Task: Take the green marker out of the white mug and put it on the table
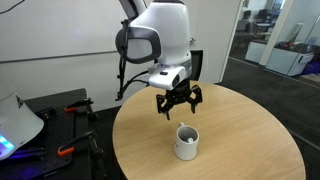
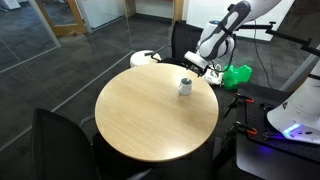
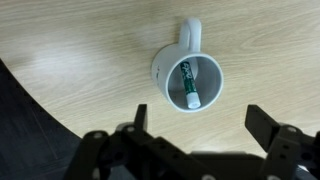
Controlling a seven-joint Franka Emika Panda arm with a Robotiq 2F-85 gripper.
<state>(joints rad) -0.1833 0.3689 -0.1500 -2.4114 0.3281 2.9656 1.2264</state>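
- Black, blocky fingers [image 3: 140, 118] fill the 6 o'clock edge of the wrist view. They are spread wide with nothing between them.
- At 12 o'clock from them, a plain white ceramic mug [image 3: 158, 68] stands upright on the light tan wood-grain counter [image 3: 60, 40], its handle pointing to 12 o'clock.
- In an exterior view the fingers [image 1: 178, 100] hang above the mug [image 1: 187, 143], clear of it.
- Inside the mug lies the short, thin green marker [image 3: 188, 82], its whitish end toward 6 o'clock. It seems to sit wholly below the rim.
- Likely trouble: the spread looks wider than the mug's mouth. A straight descent at this width would probably land a finger on the rim.
- The mug could then tip or be shoved along. The counter's edge curves past at 8 o'clock in the wrist view, near enough to matter.
- Narrowing the spread brings a second risk. A finger could press the marker against the inner wall, so that lifting drags the mug up too.
- The marker is slim and probably smooth. A pinch near its tip may let it swivel or slip back in.
- How steeply the marker leans cannot be told from above, so judging the depth of the reach is guesswork.
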